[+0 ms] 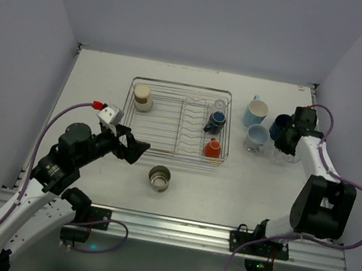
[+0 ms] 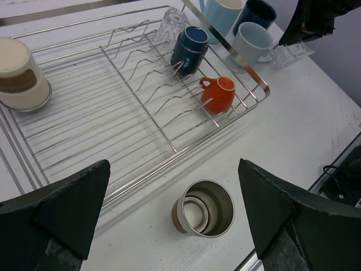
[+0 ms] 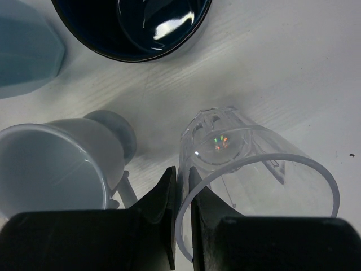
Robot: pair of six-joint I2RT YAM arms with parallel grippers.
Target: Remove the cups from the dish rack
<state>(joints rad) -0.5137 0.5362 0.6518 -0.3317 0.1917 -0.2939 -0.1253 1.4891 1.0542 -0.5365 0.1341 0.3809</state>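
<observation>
The silver wire dish rack [image 1: 182, 86] holds a cream-and-brown cup [image 1: 143, 97], a clear glass [image 1: 219, 106], a small dark blue cup [image 1: 216, 120] and a small orange cup [image 1: 213, 148]. The metallic cup [image 1: 159, 178] stands on the table in front of the rack, and in the left wrist view [image 2: 206, 209] it sits below and between my fingers. My left gripper [image 1: 133, 148] is open and empty above it. My right gripper [image 3: 183, 186] is shut on the wall of a clear glass [image 3: 254, 164], right of the rack; I cannot tell whether the glass rests on the table.
A light blue mug [image 1: 256, 111], a navy mug [image 1: 280, 126] and a pale blue mug [image 1: 257, 137] stand on the table right of the rack, close around the held glass. Walls enclose the table on three sides. A metal rail runs along the near edge.
</observation>
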